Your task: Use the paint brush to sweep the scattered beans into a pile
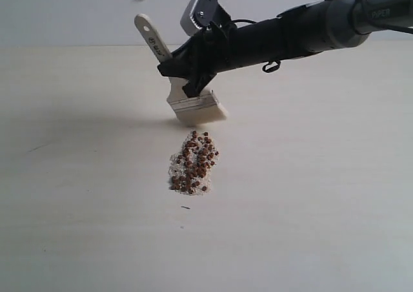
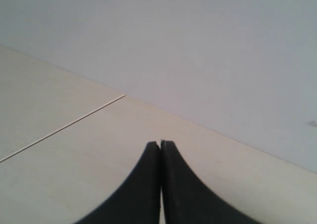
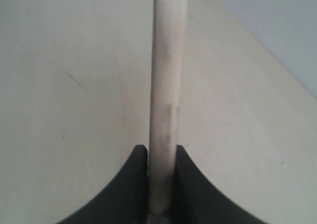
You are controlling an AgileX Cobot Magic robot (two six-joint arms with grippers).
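Observation:
The beans [image 1: 194,164], reddish-brown and mixed with whitish crumbs, lie gathered in one oval heap at the middle of the table. The paint brush [image 1: 194,106] stands tilted just behind the heap, its whitish bristles at the table a little short of the beans and its handle leaning back to the left. My right gripper [image 1: 188,69] reaches in from the right and is shut on the brush handle [image 3: 163,105], which runs between its jaws. My left gripper [image 2: 160,143] is shut with nothing in it, over bare table; it does not show in the exterior view.
The pale wooden table [image 1: 77,176] runs to a light wall [image 1: 77,8] behind. A thin dark speck [image 1: 186,207] lies just in front of the heap. A seam line [image 2: 64,127] crosses the table in the left wrist view.

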